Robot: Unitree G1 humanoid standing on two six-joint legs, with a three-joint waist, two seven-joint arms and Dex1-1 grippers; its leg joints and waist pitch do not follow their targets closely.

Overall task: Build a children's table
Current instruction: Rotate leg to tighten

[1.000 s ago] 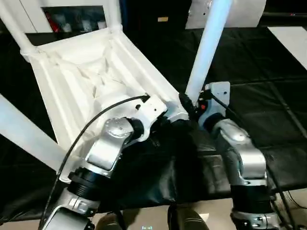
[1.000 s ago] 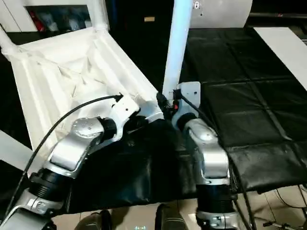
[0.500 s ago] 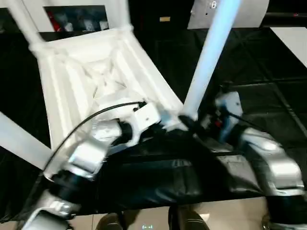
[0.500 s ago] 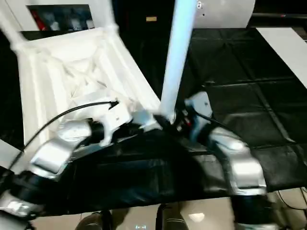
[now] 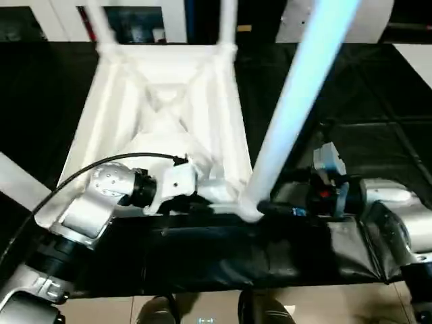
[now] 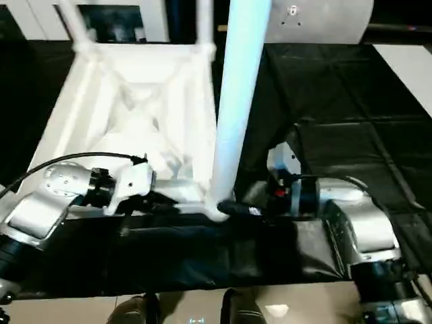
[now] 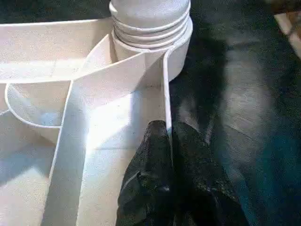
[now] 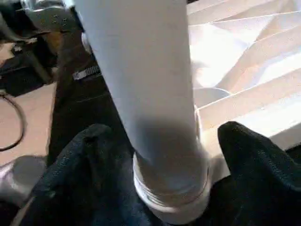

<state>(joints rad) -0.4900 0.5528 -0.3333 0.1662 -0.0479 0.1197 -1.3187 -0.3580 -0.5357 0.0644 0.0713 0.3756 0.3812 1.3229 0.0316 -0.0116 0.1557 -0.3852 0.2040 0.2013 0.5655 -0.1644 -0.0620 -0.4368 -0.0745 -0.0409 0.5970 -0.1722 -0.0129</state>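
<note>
The children's table lies upside down on black mats, its ribbed white tabletop [image 5: 169, 101] facing up. Legs stand in the far corners [image 5: 101, 20] [image 5: 226, 20], and another leg [image 5: 17, 185] crosses the left edge. The near right leg [image 5: 297, 101] rises toward the camera, its threaded base [image 7: 150, 28] seated in the corner socket. My left gripper [image 7: 169, 136] is shut on the tabletop's thin near rim wall, a little left of that socket. My right gripper [image 8: 167, 129] is open, with one finger [image 8: 99, 141] on each side of the leg's base.
A white cabinet [image 5: 135, 20] with glass doors stands behind the tabletop. A white board [image 6: 412, 61] lies at the far right, and a pale rounded object [image 6: 324, 20] sits at the back. The mat's near edge and bare floor [image 5: 202, 307] lie just below my arms.
The table has swung, so the tabletop looks squarer. My right forearm has dropped low and out to the right, its fingers spread around the leg's base. The left grip on the rim is unchanged.
</note>
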